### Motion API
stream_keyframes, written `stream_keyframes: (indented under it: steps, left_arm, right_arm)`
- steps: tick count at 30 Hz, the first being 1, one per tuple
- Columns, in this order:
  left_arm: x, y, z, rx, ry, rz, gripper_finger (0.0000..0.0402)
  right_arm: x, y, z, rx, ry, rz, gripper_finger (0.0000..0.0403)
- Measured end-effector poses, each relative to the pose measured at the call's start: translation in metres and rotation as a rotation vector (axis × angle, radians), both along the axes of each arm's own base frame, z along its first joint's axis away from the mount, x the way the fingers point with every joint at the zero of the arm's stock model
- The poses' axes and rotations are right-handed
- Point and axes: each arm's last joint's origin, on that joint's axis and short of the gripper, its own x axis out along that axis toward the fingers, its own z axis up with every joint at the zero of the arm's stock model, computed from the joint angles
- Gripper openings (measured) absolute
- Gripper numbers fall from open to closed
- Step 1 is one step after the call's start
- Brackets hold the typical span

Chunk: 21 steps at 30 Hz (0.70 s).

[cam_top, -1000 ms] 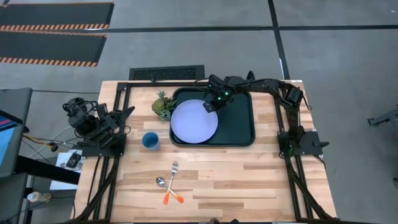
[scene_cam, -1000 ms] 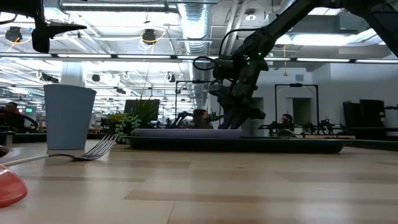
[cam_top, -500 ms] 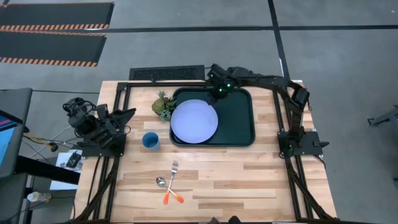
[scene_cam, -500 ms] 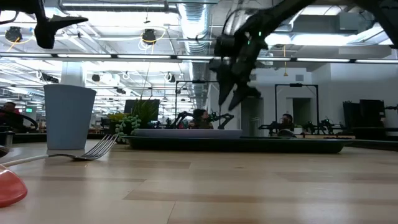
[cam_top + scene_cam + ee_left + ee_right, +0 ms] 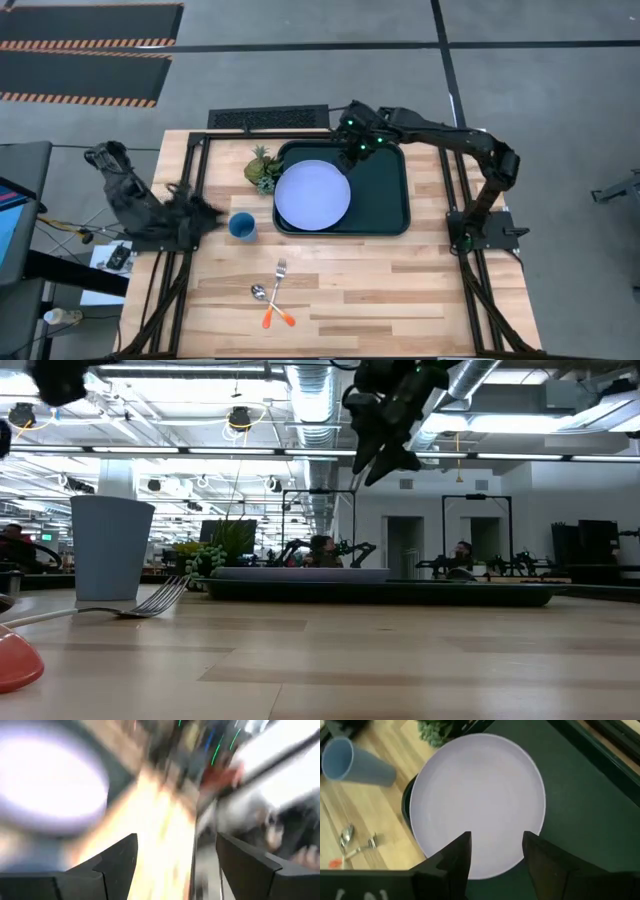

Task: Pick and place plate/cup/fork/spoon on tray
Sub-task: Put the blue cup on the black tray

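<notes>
Above the tray's far edge: right gripper (image 5: 357, 143), empty, fingers spread apart. A second ago it sat low over the plate's far rim; it has since lifted clear and now hangs high in the low view (image 5: 385, 430).

Left gripper (image 5: 205, 212): has swung out from its folded rest at the table's left edge and now reaches toward the cup, just short of it. Its fingers (image 5: 115, 865) stand apart with nothing between them; that wrist picture is smeared by motion.

Table (image 5: 380, 290): pale wood planks, dark frame rails along both sides. Floor beyond is grey, with striped mats at far left. Low view shows an open hall with ceiling ducts, lamps and distant seated people.

Tray (image 5: 390, 195): dark green-black, rounded corners, raised rim, at the table's far centre.

Plate (image 5: 312, 195): pale lavender, round, lying flat in the tray's left part, its left rim overhanging the tray edge.

Cup (image 5: 241, 226): blue, upright, on the wood left of the tray.

Fork (image 5: 278, 279) and spoon (image 5: 268, 301): orange handles crossed, near the front edge.

Ornament (image 5: 262, 170): green-yellow, beside the tray's far left corner.
</notes>
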Motion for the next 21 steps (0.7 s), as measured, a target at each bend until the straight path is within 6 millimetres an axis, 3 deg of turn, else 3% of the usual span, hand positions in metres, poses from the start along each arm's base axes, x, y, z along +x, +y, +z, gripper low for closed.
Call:
stream_keyframes:
  steps: [4,7,12,16,21]
  left_arm:
    - [-0.003,-0.009,-0.010,-0.098,0.462,-0.133,0.0230]
    - [-0.003,-0.014,-0.021,-0.073,0.687,-0.129,0.0215]
    - [0.001,-0.013,-0.028,0.002,0.718,0.054,0.0204]
    - [-0.012,0.001,-0.035,0.008,0.840,0.252,0.0202]
    - [-0.015,0.002,-0.044,0.069,0.920,0.185,0.0155]
  right_arm:
    - [0.003,0.006,-0.002,-0.014,0.016,0.023,0.0199]
    - [0.006,0.009,-0.006,-0.010,0.030,0.031,0.0199]
    - [0.007,0.014,-0.009,-0.010,0.040,0.044,0.0197]
    - [0.007,0.017,-0.010,-0.002,0.057,0.051,0.0193]
    - [0.006,0.022,-0.011,0.008,0.083,0.063,0.0188]
